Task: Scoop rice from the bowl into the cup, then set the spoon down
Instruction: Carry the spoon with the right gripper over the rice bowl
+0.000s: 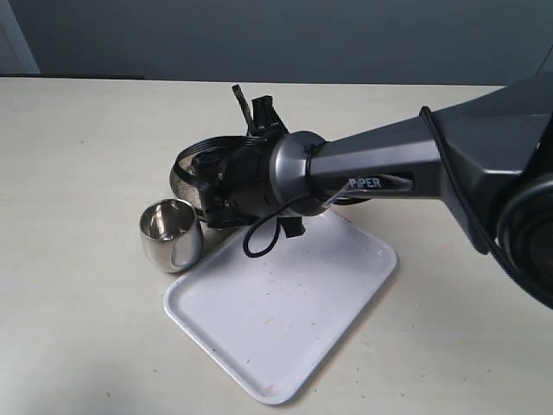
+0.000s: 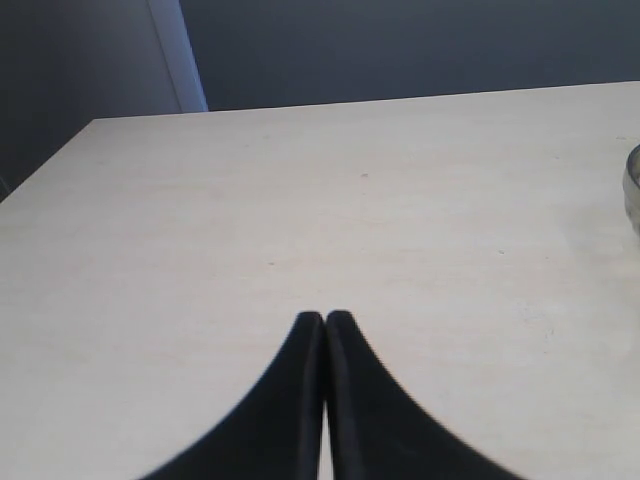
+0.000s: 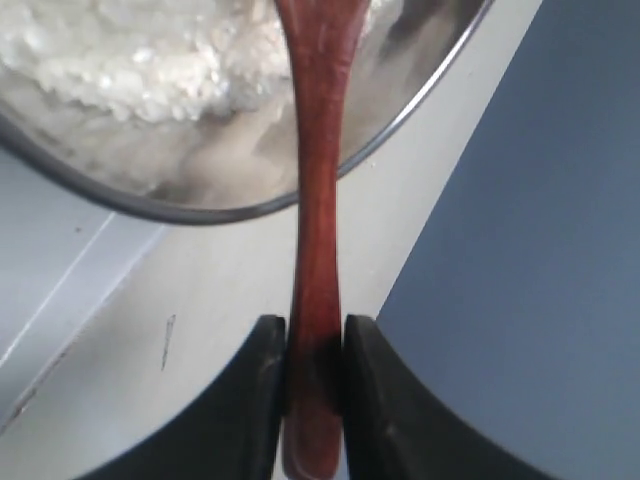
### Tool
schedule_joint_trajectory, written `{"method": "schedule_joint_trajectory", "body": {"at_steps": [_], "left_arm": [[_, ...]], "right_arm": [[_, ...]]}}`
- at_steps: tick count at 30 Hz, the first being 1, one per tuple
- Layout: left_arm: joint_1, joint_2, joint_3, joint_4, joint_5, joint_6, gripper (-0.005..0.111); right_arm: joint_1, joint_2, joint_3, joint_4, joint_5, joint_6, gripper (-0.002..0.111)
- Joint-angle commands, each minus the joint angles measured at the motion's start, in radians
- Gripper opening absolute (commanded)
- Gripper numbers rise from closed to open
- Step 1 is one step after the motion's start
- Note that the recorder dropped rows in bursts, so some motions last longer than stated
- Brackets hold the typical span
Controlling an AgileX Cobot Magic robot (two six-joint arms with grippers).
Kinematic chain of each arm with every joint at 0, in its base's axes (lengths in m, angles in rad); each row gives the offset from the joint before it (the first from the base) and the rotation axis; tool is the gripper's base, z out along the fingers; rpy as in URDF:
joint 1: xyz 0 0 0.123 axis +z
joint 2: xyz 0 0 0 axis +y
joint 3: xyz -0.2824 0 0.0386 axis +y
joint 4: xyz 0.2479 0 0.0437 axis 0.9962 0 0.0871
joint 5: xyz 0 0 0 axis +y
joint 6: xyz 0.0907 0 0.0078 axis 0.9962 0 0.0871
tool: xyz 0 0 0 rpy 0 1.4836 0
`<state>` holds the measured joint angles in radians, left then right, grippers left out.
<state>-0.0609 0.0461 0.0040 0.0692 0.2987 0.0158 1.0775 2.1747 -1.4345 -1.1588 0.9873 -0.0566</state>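
Observation:
My right gripper (image 3: pixel 314 335) is shut on the slim handle of the reddish-brown wooden spoon (image 3: pixel 315 180). The handle runs over the rim of the steel bowl (image 3: pixel 400 110) into the white rice (image 3: pixel 130 50); the spoon's head is out of view. In the exterior view the right arm's wrist covers most of the bowl (image 1: pixel 183 164), and the right gripper itself is partly in view. The small steel cup (image 1: pixel 170 233) stands upright just in front of the bowl, by the tray's corner. My left gripper (image 2: pixel 325 320) is shut on nothing over bare table.
A white rectangular tray (image 1: pixel 285 320) lies in front of the bowl, under the right arm. The light tabletop (image 1: pixel 78 156) stretches away on the left. A black cable (image 1: pixel 259 238) loops down from the right wrist over the tray.

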Motion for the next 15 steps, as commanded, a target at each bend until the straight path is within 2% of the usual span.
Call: {"method": "schedule_joint_trajectory", "body": {"at_steps": [1, 15], "left_arm": [[-0.002, 0.001, -0.004, 0.0, -0.009, -0.006, 0.001], [-0.002, 0.001, -0.004, 0.0, -0.009, -0.006, 0.001]], "right_arm": [[0.0, 0.0, -0.007, 0.069, -0.035, -0.062, -0.001], [-0.004, -0.008, -0.007, 0.077, -0.033, -0.066, -0.001]]}}
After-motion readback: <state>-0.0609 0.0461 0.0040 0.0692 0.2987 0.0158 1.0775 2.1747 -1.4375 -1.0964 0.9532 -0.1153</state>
